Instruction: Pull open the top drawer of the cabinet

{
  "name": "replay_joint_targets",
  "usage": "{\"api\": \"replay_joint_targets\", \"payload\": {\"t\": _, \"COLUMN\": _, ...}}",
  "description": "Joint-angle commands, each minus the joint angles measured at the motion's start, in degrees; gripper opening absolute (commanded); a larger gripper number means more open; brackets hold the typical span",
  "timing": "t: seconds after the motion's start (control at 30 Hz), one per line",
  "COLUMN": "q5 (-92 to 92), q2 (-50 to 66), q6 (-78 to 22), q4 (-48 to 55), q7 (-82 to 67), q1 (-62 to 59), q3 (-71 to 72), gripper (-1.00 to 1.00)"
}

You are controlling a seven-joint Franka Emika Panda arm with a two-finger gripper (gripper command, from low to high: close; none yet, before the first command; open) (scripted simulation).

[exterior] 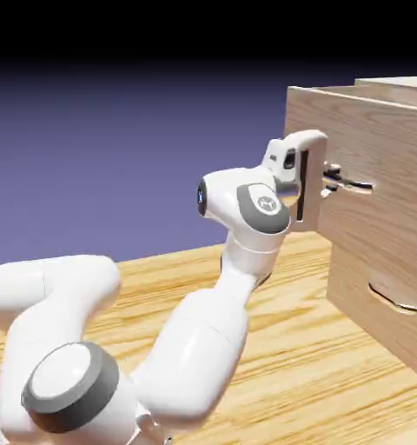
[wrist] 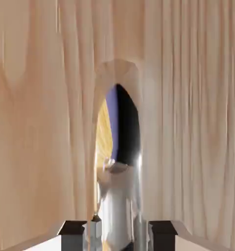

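The cabinet (exterior: 396,83) stands at the exterior view's right, tall and light wood-grain. Its top drawer (exterior: 381,139) has a front that sits nearer the arm than the lower front. My gripper (exterior: 334,181) reaches level from the left and is shut on the top drawer's metal handle (exterior: 358,185). In the hand view, wood grain of the drawer front (wrist: 41,122) fills the picture. The shiny handle (wrist: 120,196) runs down between my fingertips (wrist: 73,234), and my gripper (wrist: 117,238) is closed on it.
Below, the lower drawer front (exterior: 364,261) has a curved handle slot (exterior: 393,300). The wooden table (exterior: 316,374) stretches under the arm, whose white elbow and base fill the lower left.
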Motion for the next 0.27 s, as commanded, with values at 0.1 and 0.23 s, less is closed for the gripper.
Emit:
{"api": "replay_joint_targets", "payload": {"t": 0.1, "q5": 2.9, "q2": 1.5, "q6": 0.3, "q4": -6.6, "q7": -0.4, "q1": -7.1, "q3": 1.4, "gripper": -1.00}}
{"api": "replay_joint_targets", "payload": {"t": 0.23, "q5": 5.1, "q2": 2.2, "q6": 1.1, "q4": -9.9, "q7": -0.8, "q1": -11.2, "q3": 2.3, "gripper": 1.00}}
